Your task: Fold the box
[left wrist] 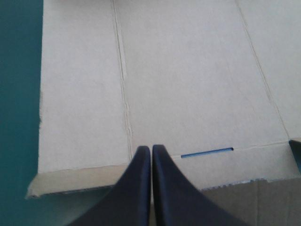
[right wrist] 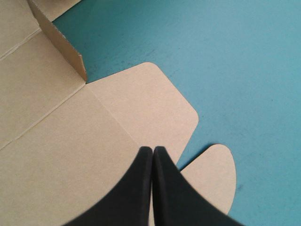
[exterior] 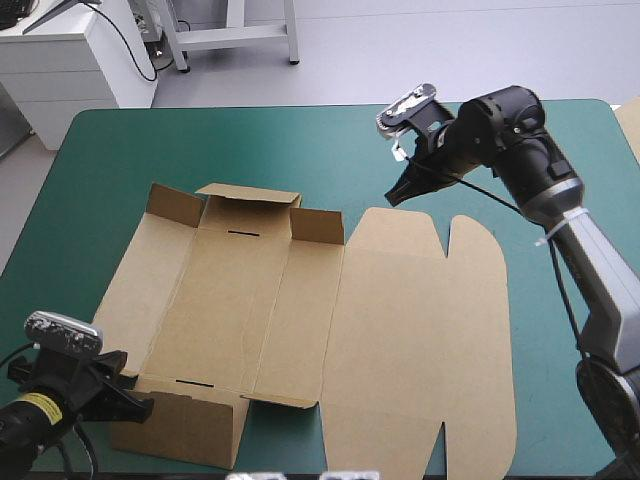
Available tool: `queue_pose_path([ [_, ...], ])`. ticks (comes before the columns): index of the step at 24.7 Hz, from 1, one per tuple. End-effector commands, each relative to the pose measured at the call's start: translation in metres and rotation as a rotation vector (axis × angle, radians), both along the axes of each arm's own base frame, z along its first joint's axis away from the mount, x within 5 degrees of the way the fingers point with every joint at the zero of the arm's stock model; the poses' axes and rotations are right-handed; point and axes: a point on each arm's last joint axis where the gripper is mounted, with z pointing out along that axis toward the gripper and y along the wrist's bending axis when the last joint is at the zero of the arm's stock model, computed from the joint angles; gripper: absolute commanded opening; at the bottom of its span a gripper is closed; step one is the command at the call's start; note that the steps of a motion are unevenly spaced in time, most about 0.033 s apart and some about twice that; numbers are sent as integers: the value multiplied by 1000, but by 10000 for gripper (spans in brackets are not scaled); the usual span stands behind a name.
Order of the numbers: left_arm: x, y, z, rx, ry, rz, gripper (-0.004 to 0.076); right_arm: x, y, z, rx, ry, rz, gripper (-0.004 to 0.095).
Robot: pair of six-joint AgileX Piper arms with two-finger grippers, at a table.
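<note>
Box [exterior: 300,330]: brown matte board, creased, lying open mid-desk [exterior: 100,160]; end flaps raised, lid flat, tabs rounded. Left tool [left wrist: 151,148] clenched, empty, at near wall; contact unclear. Right tool [right wrist: 153,149] clenched, empty, over lid's far tabs.

Left arm [exterior: 35,415] low and near, right arm [exterior: 520,145] raised farther off — both jaws pressed together

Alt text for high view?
Brown box lies mostly flat on the teal-green table, short walls raised at its far and near ends. The left tool is at its near-left corner, the right tool near its far edge.
</note>
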Motion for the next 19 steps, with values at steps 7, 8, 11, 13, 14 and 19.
queue_pose_path([
  [7, 51, -8, 56, 95, -81, 15, -8, -42, -56, 16, 69, -87, -119, -19],
  [8, 58, -10, 59, 103, -73, 12, -8, -48, -59, 10, 72, -95, -127, -19],
  [11, 76, -16, 63, 124, -46, 5, -8, -65, -65, -9, 82, -111, -140, -20],
  [13, 91, -20, 62, 177, -18, -37, -8, -86, -71, -22, 87, -121, -144, -20],
  [14, 96, -22, 60, 188, -8, -45, -8, -93, -73, -26, 89, -122, -146, -20],
  [19, 116, -24, 50, 265, 17, -43, -8, -141, -87, -41, 113, -149, -177, -21],
])
